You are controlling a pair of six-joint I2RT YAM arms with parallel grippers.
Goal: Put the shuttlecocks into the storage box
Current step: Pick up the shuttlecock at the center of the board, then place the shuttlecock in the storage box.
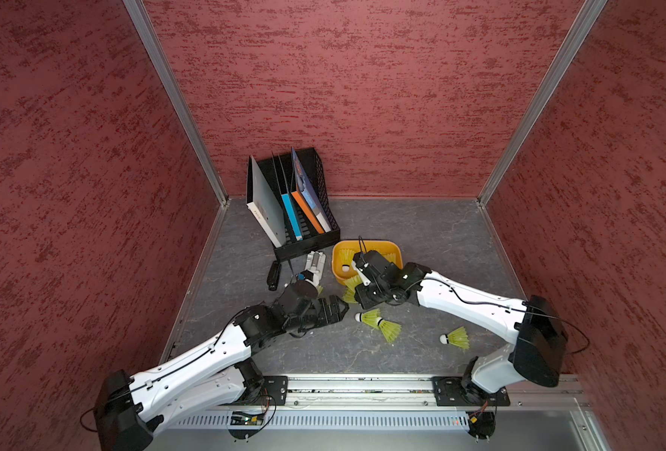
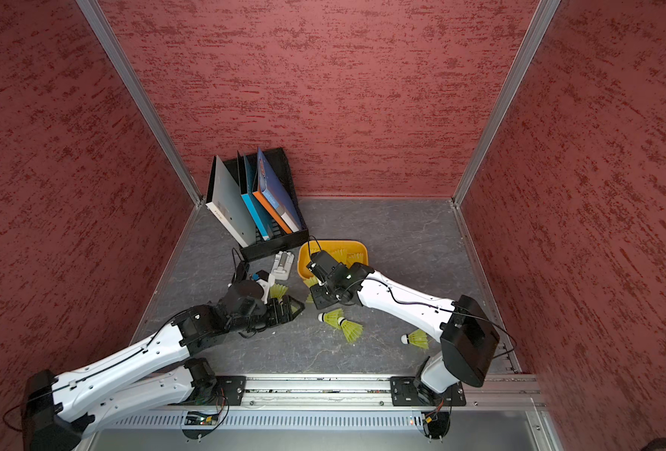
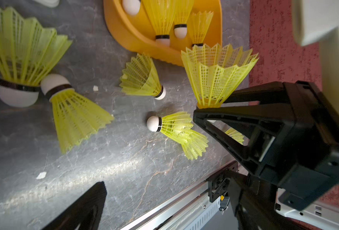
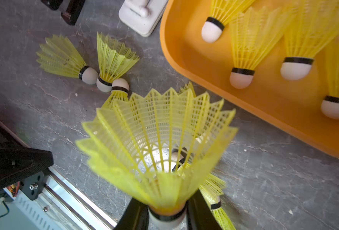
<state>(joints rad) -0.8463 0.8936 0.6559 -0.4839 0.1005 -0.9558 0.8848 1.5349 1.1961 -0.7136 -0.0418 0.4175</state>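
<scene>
- My right gripper (image 4: 167, 216) is pinched narrow on the white rounded tip of one neon yellow-green plastic shuttlecock (image 4: 156, 143). Its mesh skirt flares away from the jaws.
- That held shuttlecock hangs over the grey marbled floor (image 1: 421, 234). It is just beside the near wall of the shallow orange-yellow plastic storage box (image 4: 184, 59) and outside its rim.
- Inside the box I count at least four more shuttlecocks (image 4: 242, 59) lying on the bottom.
- My left gripper (image 1: 339, 308) stands spread wide with nothing between its jaws, well above the floor and close to the right one.
- A cluster of three shuttlecocks (image 4: 113, 57) lies on the floor, tips touching, near a small grey-white device (image 4: 142, 14).
- Toward the rail, an overlapping pair (image 1: 372, 317) lies on the floor, and a single one (image 1: 456, 337) lies apart from it.
- A black mesh file rack (image 1: 323, 175) holding books stands behind the box.
</scene>
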